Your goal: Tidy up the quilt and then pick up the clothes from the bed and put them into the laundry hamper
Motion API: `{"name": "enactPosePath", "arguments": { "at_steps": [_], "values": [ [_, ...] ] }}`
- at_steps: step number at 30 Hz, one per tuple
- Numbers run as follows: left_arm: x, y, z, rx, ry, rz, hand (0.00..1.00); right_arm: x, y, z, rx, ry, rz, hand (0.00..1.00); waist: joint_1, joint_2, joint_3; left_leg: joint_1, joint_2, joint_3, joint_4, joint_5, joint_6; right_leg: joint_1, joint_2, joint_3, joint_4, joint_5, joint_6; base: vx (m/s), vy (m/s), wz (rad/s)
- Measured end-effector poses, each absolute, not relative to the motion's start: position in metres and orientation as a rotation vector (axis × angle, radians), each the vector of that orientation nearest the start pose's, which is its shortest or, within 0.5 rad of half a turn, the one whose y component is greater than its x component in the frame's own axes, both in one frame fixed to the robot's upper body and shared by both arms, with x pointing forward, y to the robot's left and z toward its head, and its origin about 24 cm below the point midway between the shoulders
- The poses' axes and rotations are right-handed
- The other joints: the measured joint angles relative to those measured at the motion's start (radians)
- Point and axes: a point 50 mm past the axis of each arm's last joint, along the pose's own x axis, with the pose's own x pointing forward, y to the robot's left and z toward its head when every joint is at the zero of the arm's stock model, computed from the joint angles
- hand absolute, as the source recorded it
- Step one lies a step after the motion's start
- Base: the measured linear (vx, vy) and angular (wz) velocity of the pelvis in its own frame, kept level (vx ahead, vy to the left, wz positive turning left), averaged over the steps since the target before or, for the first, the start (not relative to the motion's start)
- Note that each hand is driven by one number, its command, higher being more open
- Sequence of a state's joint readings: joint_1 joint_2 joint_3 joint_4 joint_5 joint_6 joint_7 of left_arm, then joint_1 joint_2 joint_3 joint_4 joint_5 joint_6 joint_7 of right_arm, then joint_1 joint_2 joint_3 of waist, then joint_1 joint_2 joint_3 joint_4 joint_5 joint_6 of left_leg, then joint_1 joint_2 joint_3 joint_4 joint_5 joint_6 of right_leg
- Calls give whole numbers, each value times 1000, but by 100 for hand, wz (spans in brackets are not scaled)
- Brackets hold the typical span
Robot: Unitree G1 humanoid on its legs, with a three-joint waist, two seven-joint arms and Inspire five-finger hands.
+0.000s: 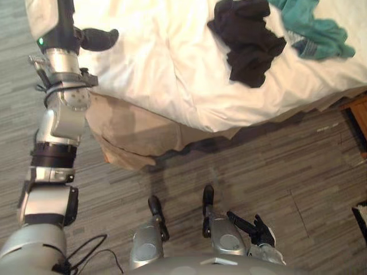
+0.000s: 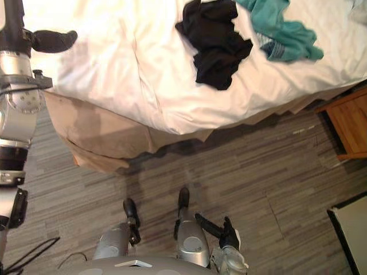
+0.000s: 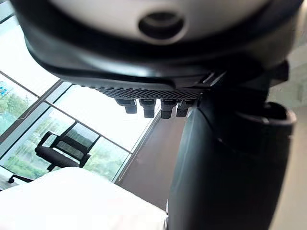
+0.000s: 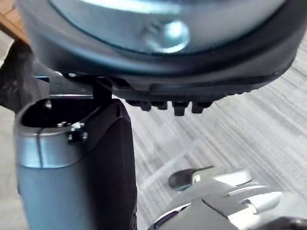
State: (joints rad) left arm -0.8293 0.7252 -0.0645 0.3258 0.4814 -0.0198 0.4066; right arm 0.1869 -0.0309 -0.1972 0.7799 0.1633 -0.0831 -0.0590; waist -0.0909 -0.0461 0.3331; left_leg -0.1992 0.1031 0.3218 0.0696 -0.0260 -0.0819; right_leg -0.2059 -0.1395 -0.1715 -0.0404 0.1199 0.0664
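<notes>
We see the white quilt [image 1: 172, 63] spread over the bed, lying in soft folds and hanging over the near edge, with the tan bed skirt [image 1: 132, 134] showing below it at the corner. Two pieces of clothing lie on the quilt towards the far right: a crumpled black garment [image 1: 249, 40], and just beside it on the right a teal garment [image 1: 318, 31], the two touching or nearly so at their upper ends. Our left hand [image 1: 94, 39] is raised at the bed's left corner, above the quilt's edge, its thumb pointing out sideways over the white cloth. In the left wrist view its fingers [image 3: 147, 109] run straight in a row, apart from the thumb, and hold nothing; beyond them we see a window [image 3: 96, 110] and a black office chair [image 3: 62, 148]. Our right hand [image 1: 255, 229] hangs low at our side over the grey plank floor [image 1: 275, 172], well apart from the bed, its fingers [image 4: 178, 108] loosely straight and empty. A wooden bedside cabinet [image 2: 350, 123] stands at the right by the bed's edge.
</notes>
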Motion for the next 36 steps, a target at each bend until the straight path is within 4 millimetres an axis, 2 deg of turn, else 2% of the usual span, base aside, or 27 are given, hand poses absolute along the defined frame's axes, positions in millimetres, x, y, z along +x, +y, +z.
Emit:
{"name": "enactPosePath", "arguments": {
  "at_steps": [6, 7, 10, 13, 17, 20, 21, 23, 24, 25, 26, 27, 28, 29, 30, 31, 34, 36],
  "values": [
    [366, 245, 303, 1223, -610, 480, 100, 124, -201, -125, 144, 759, -354, 100, -11, -5, 65, -46, 2, 11, 16, 5, 9, -50, -2, 20, 0, 34, -4, -67, -11, -7],
    [372, 240, 302, 1260, -580, 432, 0, 124, -200, -123, 145, 743, -351, 100, -13, -6, 67, -64, 5, 11, 19, 7, 12, -66, -5, 22, 1, 38, -4, -63, -11, 1],
    [383, 231, 310, 1331, -537, 354, 0, 132, -198, -112, 137, 683, -323, 100, -13, -6, 94, -107, 8, 16, 33, 11, 18, -108, -10, 34, 1, 63, -4, -77, 9, -4],
    [383, 225, 319, 1342, -564, 334, 0, 133, -197, -102, 139, 627, -301, 100, -5, -8, 105, -135, 11, 36, 36, 15, 22, -145, -11, 45, 2, 78, -2, -65, 8, -14],
    [383, 218, 327, 1356, -570, 306, 0, 127, -197, -105, 137, 634, -308, 100, 9, -8, 104, -141, 18, 48, 49, 14, 22, -152, -10, 66, 2, 94, 17, -37, 6, -9],
    [384, 205, 318, 1397, -554, 194, 0, 121, -199, -110, 133, 669, -319, 100, 22, -7, 103, -121, 20, 57, 57, 12, 25, -135, -12, 67, 5, 103, 27, -26, 18, -6],
    [384, 196, 307, 1430, -546, 120, 0, 116, -200, -115, 135, 702, -327, 100, 34, -6, 103, -98, 21, 58, 59, 8, 26, -113, -12, 67, 5, 103, 27, 0, 0, 0],
    [378, 190, 281, 1477, -536, 0, 0, 113, -203, -119, 130, 724, -338, 100, 34, 4, 96, -58, 23, 55, 62, 1, 26, -68, -12, 62, 5, 103, 27, -1, 16, 2],
    [374, 188, 265, 1490, -528, -68, 0, 111, -205, -120, 127, 733, -342, 100, 34, 14, 89, -38, 23, 53, 62, -4, 27, -48, -12, 58, 6, 102, 27, -2, 43, 9],
    [363, 189, 233, 1471, -494, -191, 0, 107, -210, -124, 103, 762, -342, 100, 34, 35, 73, -5, 22, 44, 57, -14, 26, -8, -12, 36, 1, 101, 27, -5, 37, 9],
    [358, 191, 219, 1459, -469, -236, 0, 104, -213, -125, 100, 774, -347, 100, 34, 44, 66, 10, 22, 42, 51, -17, 25, 7, -11, 28, -1, 101, 27, 6, 35, 12],
    [345, 198, 189, 1431, -401, -316, 0, 100, -216, -128, 90, 802, -348, 100, 35, 59, 39, 37, 17, 39, 42, -19, 25, 35, -13, 19, -6, 95, 27, 16, 22, 9],
    [337, 205, 173, 1399, -353, -345, 0, 97, -217, -130, 84, 819, -347, 100, 34, 63, 22, 53, 13, 37, 37, -20, 24, 53, -14, 14, -12, 89, 29, 60, 31, 9],
    [315, 225, 141, 1317, -238, -372, 0, 91, -219, -136, 67, 870, -338, 100, 35, 66, -11, 88, 6, 37, 26, -22, 20, 88, -18, 9, -17, 66, 26, 70, 15, 4],
    [305, 234, 130, 1290, -191, -368, 0, 90, -220, -138, 60, 884, -334, 100, 37, 64, -18, 106, 3, 37, 25, -19, 18, 104, -19, 6, -16, 55, 25, 92, -9, 2],
    [276, 260, 101, 1211, -55, -336, 100, 86, -223, -141, 30, 924, -312, 100, 41, 59, -46, 146, -5, 36, 15, -20, 15, 142, -25, 4, -16, 18, 28, 55, -29, 1],
    [233, 294, 63, 1074, 139, -250, 100, 80, -230, -147, -42, 998, -261, 100, 60, 65, -97, 191, -5, 22, 3, -24, 7, 191, -23, -19, -16, -14, 29, 35, -47, 11],
    [222, 302, 50, 967, 175, -191, 100, 73, -235, -149, -84, 1045, -228, 100, 73, 64, -133, 219, -7, 5, -18, -21, 3, 221, -21, -39, -15, -29, 29, 36, -31, 24]
  ]
}}
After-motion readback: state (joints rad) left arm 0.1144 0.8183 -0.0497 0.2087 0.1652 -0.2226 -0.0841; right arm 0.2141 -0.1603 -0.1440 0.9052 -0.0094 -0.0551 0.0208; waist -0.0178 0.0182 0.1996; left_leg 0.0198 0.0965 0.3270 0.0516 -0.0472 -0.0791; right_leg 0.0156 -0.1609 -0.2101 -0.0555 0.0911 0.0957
